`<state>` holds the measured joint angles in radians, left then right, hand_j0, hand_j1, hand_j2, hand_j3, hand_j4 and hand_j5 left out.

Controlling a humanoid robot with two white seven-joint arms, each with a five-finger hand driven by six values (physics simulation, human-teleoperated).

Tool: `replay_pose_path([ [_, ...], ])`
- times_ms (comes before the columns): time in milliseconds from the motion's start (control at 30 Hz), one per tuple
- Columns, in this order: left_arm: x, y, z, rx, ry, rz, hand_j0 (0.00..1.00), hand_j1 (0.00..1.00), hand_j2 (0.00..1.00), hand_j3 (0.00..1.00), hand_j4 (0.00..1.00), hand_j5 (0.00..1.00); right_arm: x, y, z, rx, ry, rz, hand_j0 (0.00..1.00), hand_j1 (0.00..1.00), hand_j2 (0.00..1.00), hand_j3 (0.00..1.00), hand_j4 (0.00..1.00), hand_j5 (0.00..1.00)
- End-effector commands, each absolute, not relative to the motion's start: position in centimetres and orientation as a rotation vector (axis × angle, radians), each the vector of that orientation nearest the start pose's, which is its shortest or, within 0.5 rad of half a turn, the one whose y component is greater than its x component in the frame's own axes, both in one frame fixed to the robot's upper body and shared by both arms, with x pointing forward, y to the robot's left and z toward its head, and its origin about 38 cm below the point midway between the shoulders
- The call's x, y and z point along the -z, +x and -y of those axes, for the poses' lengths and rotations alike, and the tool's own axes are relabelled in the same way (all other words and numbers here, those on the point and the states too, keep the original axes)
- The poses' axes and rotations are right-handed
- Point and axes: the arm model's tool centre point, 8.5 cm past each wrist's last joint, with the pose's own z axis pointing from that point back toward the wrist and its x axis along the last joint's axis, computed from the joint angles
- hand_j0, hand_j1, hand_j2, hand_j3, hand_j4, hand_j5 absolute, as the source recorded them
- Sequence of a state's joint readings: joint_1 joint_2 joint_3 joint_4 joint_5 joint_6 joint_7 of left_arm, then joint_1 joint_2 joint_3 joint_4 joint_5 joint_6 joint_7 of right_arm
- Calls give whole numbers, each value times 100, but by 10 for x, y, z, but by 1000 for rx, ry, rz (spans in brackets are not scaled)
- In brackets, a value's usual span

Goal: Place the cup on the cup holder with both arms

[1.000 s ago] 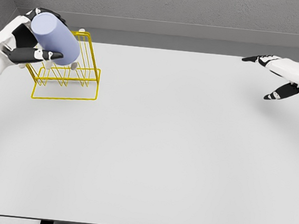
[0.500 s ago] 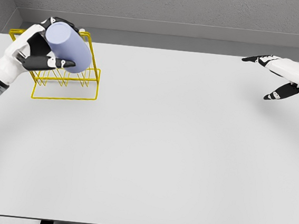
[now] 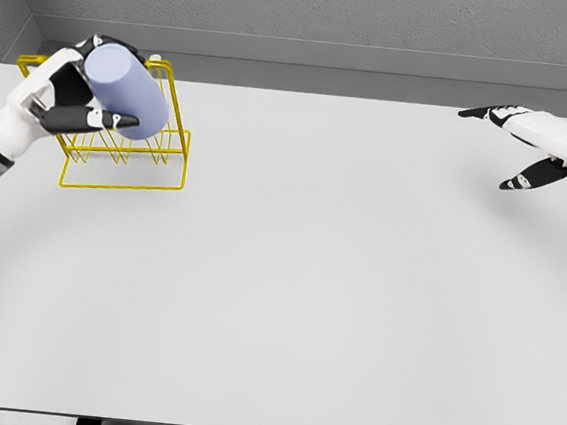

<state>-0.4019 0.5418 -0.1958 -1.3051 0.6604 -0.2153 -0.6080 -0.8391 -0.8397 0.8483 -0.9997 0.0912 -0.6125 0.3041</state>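
A pale lavender cup [image 3: 124,90] lies tilted on its side over the yellow wire cup holder [image 3: 137,166] at the table's far left. My left hand [image 3: 69,91] is shut on the cup, fingers curled round its left side and thumb across the front. The cup covers much of the holder's upper wires, so whether it touches a peg is hidden. My right hand [image 3: 521,145] hovers at the far right edge of the table with spread fingers, holding nothing.
The white table [image 3: 318,276] stretches between the two hands. A grey wall runs along the back edge, close behind the holder.
My left hand carried the cup to the right and down over the holder, then shifted slightly left. The right hand has not moved.
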Motion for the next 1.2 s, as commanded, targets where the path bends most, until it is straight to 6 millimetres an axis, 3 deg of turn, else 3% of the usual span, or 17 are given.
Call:
replay_pose_path([
  [0, -190, 448, -341, 577, -446, 1780, 45, 45, 45, 45, 45, 45, -212, 486, 392, -1601, -421, 1466, 100, 100, 100, 100, 100, 100],
  [33, -191, 448, -339, 581, -451, 1782, 48, 48, 48, 48, 48, 48, -212, 486, 392, -1601, -421, 1466, 100, 100, 100, 100, 100, 100],
  [133, -192, 447, -339, 589, -450, 1784, 87, 87, 87, 87, 87, 87, -212, 486, 392, -1601, -421, 1466, 100, 100, 100, 100, 100, 100],
  [233, -194, 447, -340, 592, -445, 1784, 98, 98, 98, 98, 98, 98, -212, 486, 392, -1601, -421, 1466, 100, 100, 100, 100, 100, 100],
  [733, -198, 446, -338, 614, -446, 1793, 100, 100, 100, 100, 100, 100, -212, 487, 391, -1602, -420, 1467, 100, 100, 100, 100, 100, 100],
  [900, -219, 435, -325, 664, -480, 1850, 100, 100, 100, 100, 100, 100, -212, 486, 391, -1603, -421, 1466, 100, 100, 100, 100, 100, 100],
  [1167, -229, 412, -338, 688, -453, 1882, 100, 100, 100, 100, 100, 100, -212, 486, 392, -1601, -421, 1466, 100, 100, 100, 100, 100, 100],
])
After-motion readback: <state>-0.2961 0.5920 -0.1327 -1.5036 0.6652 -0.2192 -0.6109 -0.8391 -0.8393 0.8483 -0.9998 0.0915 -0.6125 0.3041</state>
